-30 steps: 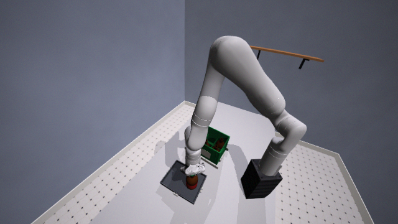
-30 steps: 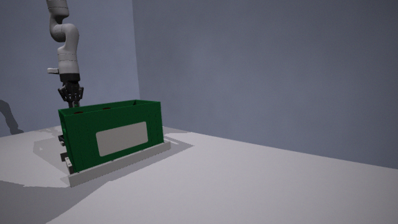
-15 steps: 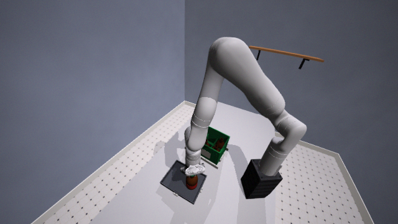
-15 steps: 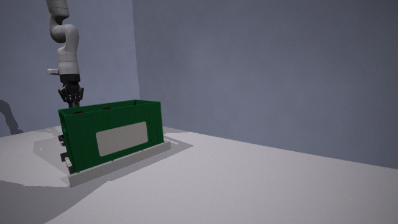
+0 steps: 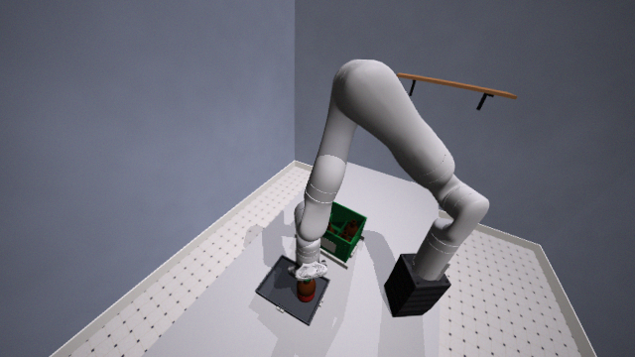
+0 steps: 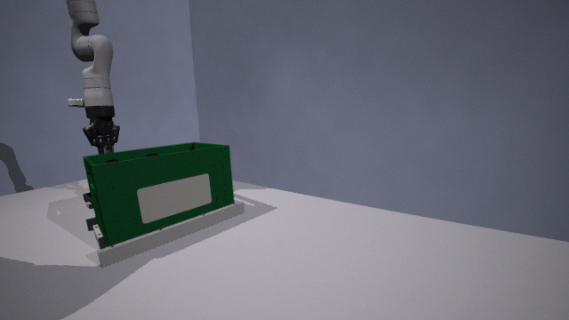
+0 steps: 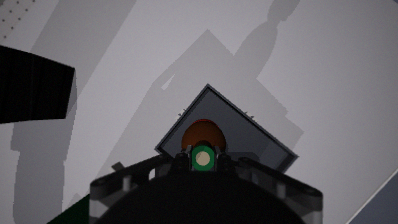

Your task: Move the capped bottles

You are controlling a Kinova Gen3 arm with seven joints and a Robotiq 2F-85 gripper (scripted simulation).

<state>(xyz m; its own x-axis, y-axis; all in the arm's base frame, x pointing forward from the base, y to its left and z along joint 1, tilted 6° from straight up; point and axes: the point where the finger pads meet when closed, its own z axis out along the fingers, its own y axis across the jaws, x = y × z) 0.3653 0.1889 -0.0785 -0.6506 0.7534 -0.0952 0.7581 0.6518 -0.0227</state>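
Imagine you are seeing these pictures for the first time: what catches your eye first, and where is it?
The big grey arm arches over the table, its gripper shut on a brown bottle with a green cap, upright over the dark tray. Just behind the tray stands the green crate, with more brown bottles inside.

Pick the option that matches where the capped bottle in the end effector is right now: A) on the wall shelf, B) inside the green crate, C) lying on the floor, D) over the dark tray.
D: the end effector grips the green-capped brown bottle by its neck, upright over the dark tray, beside the green crate.
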